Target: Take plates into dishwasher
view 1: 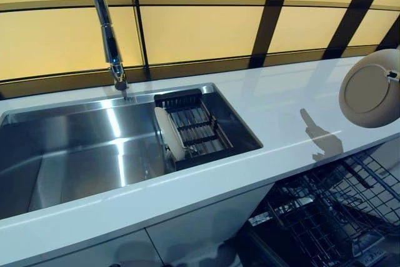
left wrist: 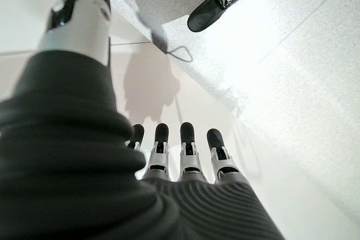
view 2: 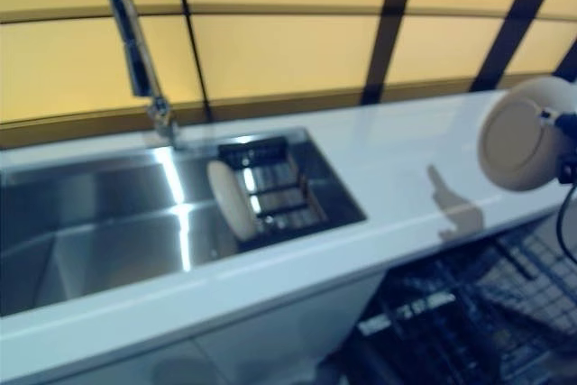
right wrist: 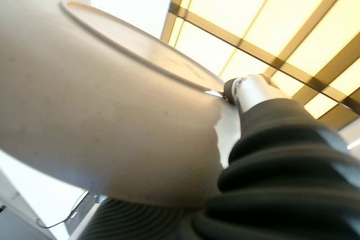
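My right hand (view 2: 565,146) holds a beige plate (view 1: 370,89) by its rim, raised on edge above the right end of the white counter (view 1: 275,110). The right wrist view shows the plate's underside (right wrist: 101,116) with my thumb (right wrist: 250,91) pinching its rim. A second beige plate (view 1: 169,132) stands on edge in the dark rack (view 1: 197,129) inside the steel sink (view 1: 69,154). The open dishwasher's wire rack (view 1: 325,211) lies below the counter at lower right. My left hand (left wrist: 180,155) hangs low with straight fingers, holding nothing, and shows only in its wrist view.
A tall chrome tap (view 1: 106,29) stands behind the sink. Yellow wall panels with dark frames (view 1: 200,29) run along the back of the counter. White cabinet doors (view 1: 187,229) sit under the sink.
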